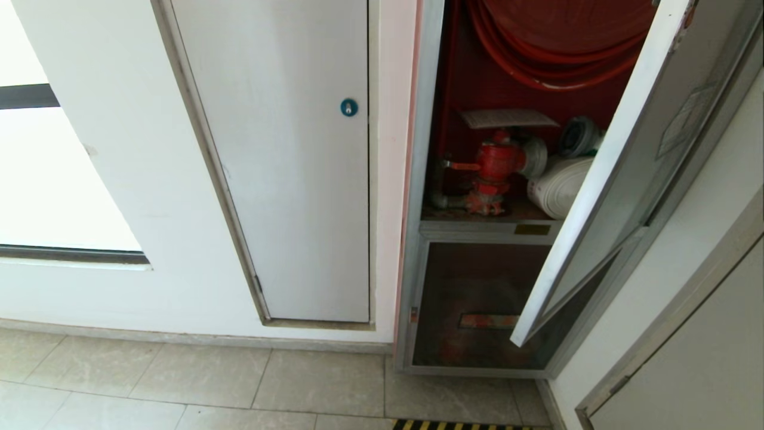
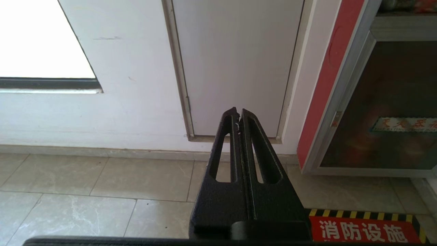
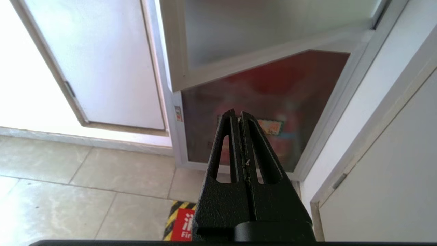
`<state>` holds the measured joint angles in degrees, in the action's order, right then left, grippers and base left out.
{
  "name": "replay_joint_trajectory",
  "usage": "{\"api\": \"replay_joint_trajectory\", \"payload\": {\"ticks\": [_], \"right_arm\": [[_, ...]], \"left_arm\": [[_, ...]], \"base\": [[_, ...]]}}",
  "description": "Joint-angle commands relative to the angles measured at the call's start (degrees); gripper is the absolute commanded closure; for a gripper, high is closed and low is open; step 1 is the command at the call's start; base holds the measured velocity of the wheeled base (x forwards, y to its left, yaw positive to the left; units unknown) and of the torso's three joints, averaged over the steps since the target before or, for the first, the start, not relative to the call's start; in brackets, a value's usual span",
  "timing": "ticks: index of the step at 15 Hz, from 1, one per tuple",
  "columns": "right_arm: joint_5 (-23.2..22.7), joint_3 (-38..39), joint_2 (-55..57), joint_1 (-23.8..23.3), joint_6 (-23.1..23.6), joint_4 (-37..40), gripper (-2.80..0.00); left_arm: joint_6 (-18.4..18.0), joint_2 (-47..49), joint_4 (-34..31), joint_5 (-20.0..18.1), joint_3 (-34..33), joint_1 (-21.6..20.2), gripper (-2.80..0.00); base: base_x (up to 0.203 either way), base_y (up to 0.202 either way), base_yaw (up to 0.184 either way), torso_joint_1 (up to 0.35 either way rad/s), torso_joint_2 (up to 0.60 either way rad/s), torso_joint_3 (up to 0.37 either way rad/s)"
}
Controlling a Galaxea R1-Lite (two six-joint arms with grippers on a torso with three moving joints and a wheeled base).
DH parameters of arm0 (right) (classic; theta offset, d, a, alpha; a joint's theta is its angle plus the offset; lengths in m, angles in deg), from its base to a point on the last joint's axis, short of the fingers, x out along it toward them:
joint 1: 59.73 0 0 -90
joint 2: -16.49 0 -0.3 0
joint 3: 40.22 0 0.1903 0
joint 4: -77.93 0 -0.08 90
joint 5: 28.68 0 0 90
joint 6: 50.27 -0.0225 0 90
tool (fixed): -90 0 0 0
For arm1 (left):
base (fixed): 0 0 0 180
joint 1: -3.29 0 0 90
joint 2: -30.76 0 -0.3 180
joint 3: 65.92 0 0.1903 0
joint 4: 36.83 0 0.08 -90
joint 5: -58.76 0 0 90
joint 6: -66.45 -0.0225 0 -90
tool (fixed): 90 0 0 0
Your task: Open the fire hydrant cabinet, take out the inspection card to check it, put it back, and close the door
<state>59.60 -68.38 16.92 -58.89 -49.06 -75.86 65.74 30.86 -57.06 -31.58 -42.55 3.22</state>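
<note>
The fire hydrant cabinet (image 1: 418,179) stands open, showing its red inside, a red hose reel (image 1: 555,48), a red valve (image 1: 495,164) and a rolled white hose (image 1: 561,185). A white sheet, the inspection card (image 1: 507,117), lies flat on top of the valve. The door (image 1: 632,179) is swung out to the right, its lower corner hanging over the bottom glass panel (image 1: 477,298). Neither arm shows in the head view. My left gripper (image 2: 238,112) is shut and empty, low before the white panel. My right gripper (image 3: 238,114) is shut and empty, below the door's bottom edge (image 3: 259,51).
A plain white panel with a blue round lock (image 1: 349,107) is left of the cabinet. A white wall and another framed panel (image 1: 704,358) close in on the right. A red floor sign with yellow-black edging (image 2: 362,229) lies on the tiles before the cabinet.
</note>
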Motion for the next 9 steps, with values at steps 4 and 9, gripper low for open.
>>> {"api": "replay_joint_trajectory", "payload": {"ticks": [4,9], "right_arm": [[-11.02,-13.63,10.47,0.1,-0.05,6.96,0.0],[-24.55,-25.08,33.66,0.2,-0.62,4.81,0.0]], "left_arm": [[0.0,0.08,0.03,-0.01,-1.14,-0.01,0.0],[0.0,0.01,0.03,-0.01,-1.14,-0.01,0.0]], "base": [[0.0,0.0,0.0,0.0,0.0,0.0],[0.0,0.0,0.0,0.0,0.0,0.0]]}}
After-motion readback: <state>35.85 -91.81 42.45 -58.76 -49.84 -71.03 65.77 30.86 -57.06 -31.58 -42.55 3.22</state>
